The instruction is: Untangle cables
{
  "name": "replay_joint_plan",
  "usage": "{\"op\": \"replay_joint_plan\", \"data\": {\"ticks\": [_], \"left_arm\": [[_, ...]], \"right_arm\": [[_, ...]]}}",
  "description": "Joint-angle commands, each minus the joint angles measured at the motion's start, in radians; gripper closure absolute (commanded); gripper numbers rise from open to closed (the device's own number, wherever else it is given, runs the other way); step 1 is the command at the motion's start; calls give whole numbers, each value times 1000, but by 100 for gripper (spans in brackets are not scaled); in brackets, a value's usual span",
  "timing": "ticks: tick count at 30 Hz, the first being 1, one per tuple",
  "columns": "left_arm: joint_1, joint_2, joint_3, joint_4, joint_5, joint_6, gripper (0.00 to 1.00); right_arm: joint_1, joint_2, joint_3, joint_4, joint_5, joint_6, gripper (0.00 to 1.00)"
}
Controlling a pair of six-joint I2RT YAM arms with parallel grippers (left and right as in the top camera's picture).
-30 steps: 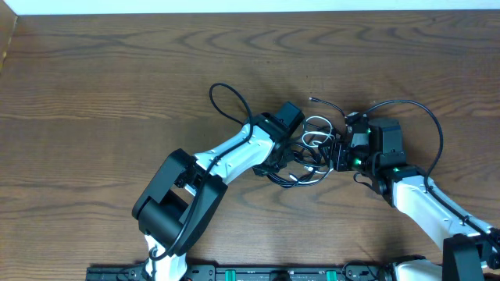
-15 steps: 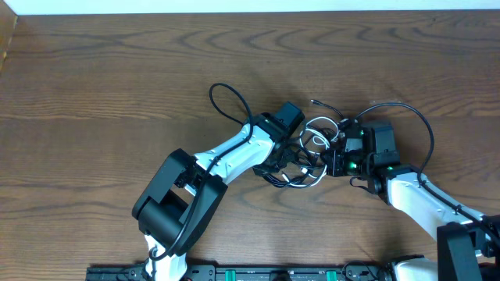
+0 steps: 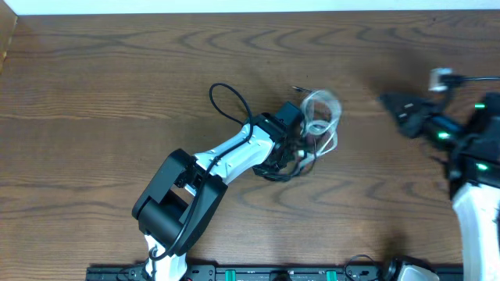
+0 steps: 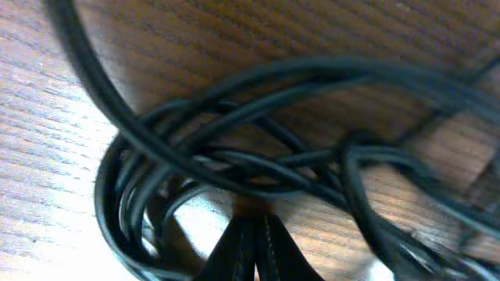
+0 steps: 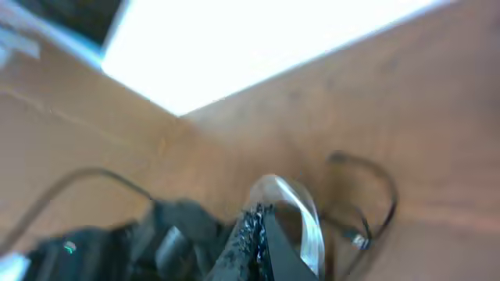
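Tangled black cables before the closed left hand

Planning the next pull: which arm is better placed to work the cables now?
Left, likely: the left fingers sit shut right at the cables, while the right fingers are far off to the side.

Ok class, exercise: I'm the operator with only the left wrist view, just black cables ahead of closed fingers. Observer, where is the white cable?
Observer: Overhead, the white cable shows as a blurred loop at the far edge of the bundle, just past the left gripper.
Operator: And where's the right gripper?
Observer: The right gripper is shut and well off to the right, apart from the bundle. I cannot tell whether it holds anything.
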Motion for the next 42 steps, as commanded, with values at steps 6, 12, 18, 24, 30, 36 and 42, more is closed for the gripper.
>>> {"op": "replay_joint_plan", "data": {"ticks": [6,12,18,24,30,36,42], "left_arm": [[14,29,-30,-14,-61,12,92],[14,29,-30,-14,-60,13,92],[14,29,-30,-22,-55,47,92],[16,29,-30,-21,125,130,92],[16,29,-30,-26,229,182,92],[16,29,-30,-25,229,182,92],[16,29,-30,-25,228,182,92]], "right_arm": [[-151,-17,128,-28,15,-32,99],[-80,-6,124,-372,104,-216,85],[116,35,90,-628,376,-291,76],[317,111,-53,-503,440,-274,52],[380,204,-148,-308,452,-244,59],[442,296,-168,-178,472,-244,56],[533,366,-168,-8,551,-244,46]]}}
